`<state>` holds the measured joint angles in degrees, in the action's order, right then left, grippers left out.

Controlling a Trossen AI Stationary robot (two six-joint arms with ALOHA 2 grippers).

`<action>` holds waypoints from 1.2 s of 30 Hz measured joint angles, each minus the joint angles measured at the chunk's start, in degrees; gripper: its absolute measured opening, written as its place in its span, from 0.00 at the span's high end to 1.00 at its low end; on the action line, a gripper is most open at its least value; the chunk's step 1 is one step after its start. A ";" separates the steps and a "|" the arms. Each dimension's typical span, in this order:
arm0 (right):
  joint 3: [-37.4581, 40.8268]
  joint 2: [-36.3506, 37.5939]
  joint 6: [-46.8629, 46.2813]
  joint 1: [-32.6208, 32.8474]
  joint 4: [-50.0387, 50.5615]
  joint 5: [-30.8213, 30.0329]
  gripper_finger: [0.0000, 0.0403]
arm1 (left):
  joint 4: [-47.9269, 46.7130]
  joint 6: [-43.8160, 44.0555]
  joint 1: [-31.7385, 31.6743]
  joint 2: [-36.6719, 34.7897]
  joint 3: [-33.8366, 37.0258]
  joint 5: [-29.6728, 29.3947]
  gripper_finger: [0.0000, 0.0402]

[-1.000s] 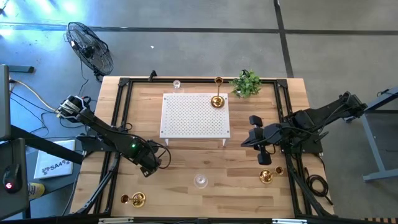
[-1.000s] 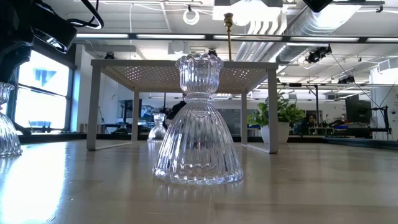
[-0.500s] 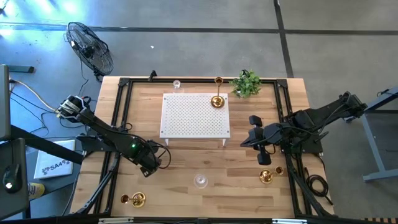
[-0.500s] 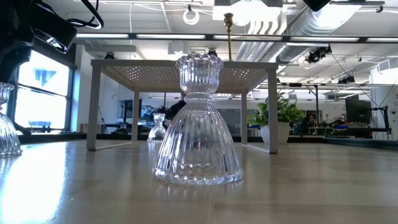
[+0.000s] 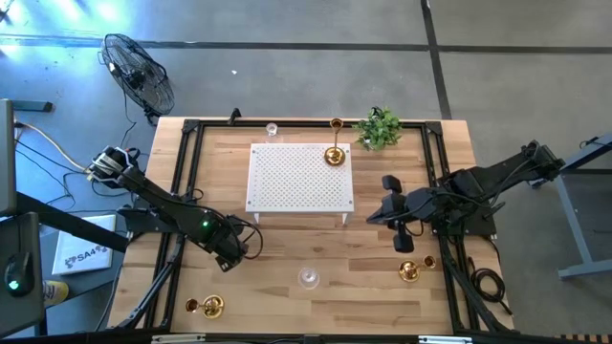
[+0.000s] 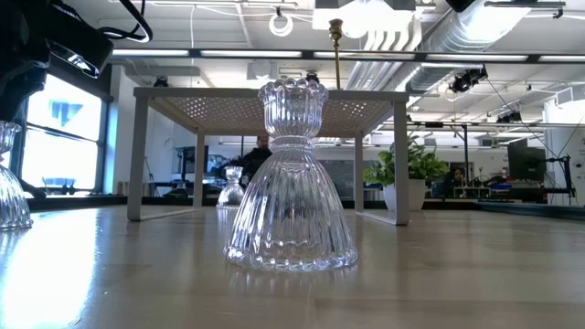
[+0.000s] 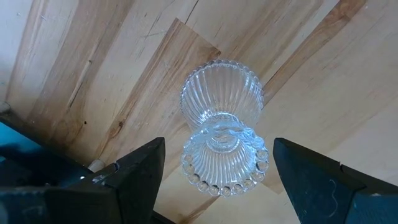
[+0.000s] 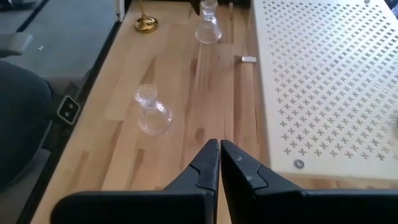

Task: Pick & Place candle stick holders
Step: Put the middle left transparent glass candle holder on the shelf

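Observation:
A clear glass candle stick holder (image 7: 221, 134) stands upright on its ribbed base on the wooden table. My left gripper (image 7: 219, 149) is open above it, with one finger on either side and neither touching; in the high view the gripper (image 5: 247, 241) hides the holder. The low view shows this holder at the left edge (image 6: 7, 187). A second glass holder (image 5: 308, 277) stands near the front edge. My right gripper (image 8: 219, 152) is shut and empty, right of the white platform (image 5: 300, 177). A gold holder (image 5: 334, 154) stands on the platform's far right corner.
More gold holders stand at the front left (image 5: 210, 306) and the front right (image 5: 409, 270). A small glass holder (image 5: 272, 129) and a green plant (image 5: 380, 128) also stand at the far edge. Black rails run along the table's sides.

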<state>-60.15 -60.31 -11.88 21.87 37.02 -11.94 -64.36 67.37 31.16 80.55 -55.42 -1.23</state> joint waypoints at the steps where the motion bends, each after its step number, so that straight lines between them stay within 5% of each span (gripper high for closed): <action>1: -0.01 0.00 0.00 0.02 -0.30 0.17 0.98 | 0.00 0.00 0.00 0.00 0.00 0.00 0.27; 36: 0.00 0.00 -1.07 0.04 0.84 0.35 1.00 | 0.02 0.02 0.00 0.00 0.00 -0.71 0.27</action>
<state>-60.15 -60.31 -12.95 21.91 37.86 -11.60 -64.34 67.40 31.16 80.55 -55.42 -1.94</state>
